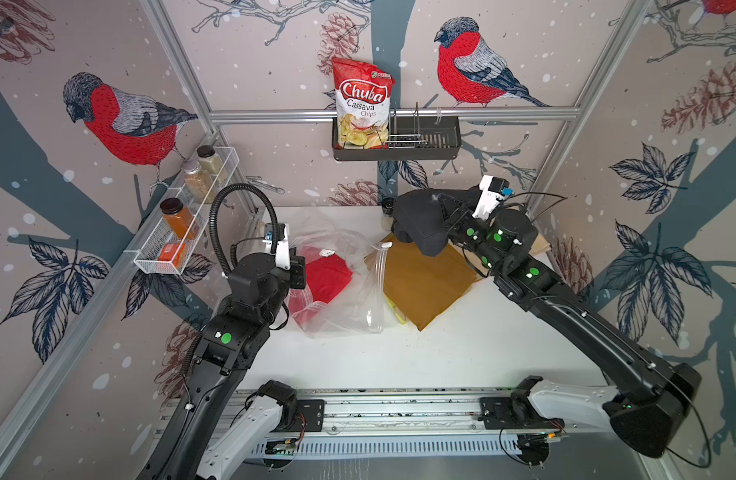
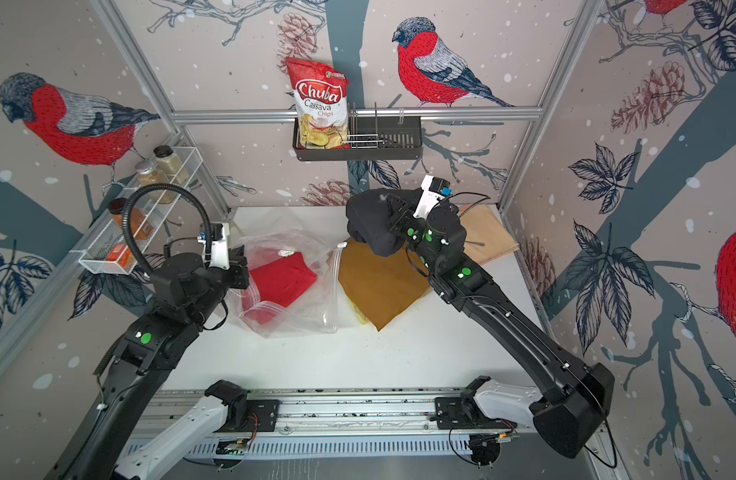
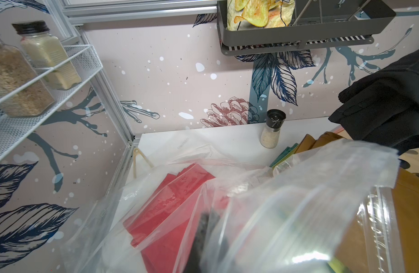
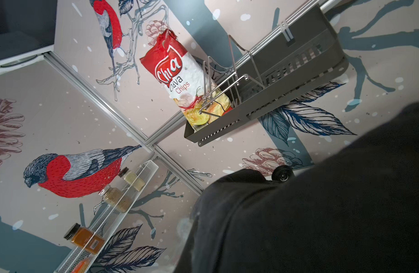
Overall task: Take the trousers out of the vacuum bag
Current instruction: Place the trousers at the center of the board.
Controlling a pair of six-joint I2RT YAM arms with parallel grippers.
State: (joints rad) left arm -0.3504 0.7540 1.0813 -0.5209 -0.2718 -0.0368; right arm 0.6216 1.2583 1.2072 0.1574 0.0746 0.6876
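Red trousers (image 1: 326, 276) lay folded inside the vacuum bag (image 1: 349, 307), which sat crumpled on the white worktop (image 1: 441, 353) at about 9 o'clock from its middle. The bag's mouth faced 3 o'clock, with its white zip slider (image 1: 385, 246) at the far end of the opening. The left gripper (image 1: 299, 272) was at the bag's 9 o'clock side. Its jaws were together on the clear film, and in the left wrist view a lip of plastic (image 3: 298, 201) stood raised over a dark finger (image 3: 203, 236).

Just outside the mouth, toward 3 o'clock, the mustard-brown trousers (image 1: 424, 282) lay flat on the worktop, with a yellow edge (image 1: 397, 313) showing under their 7 o'clock corner. The left wrist view also showed a teal edge (image 3: 284, 154) beside them.

The right gripper (image 1: 443, 208) was clamped on the dark trousers (image 1: 420, 228). It held them clear of the worktop at about 12 o'clock, above the far corner of the mustard-brown pair. The black fabric draped around the jaws and filled much of the right wrist view (image 4: 322, 212).

A small grinder (image 3: 273, 128) stood against the back wall at 12 o'clock. A peach cloth (image 2: 490, 232) lay at 2 o'clock, partly under the right arm. On the back wall a chips bag (image 1: 362, 104) stood in a dark basket (image 1: 436, 151).
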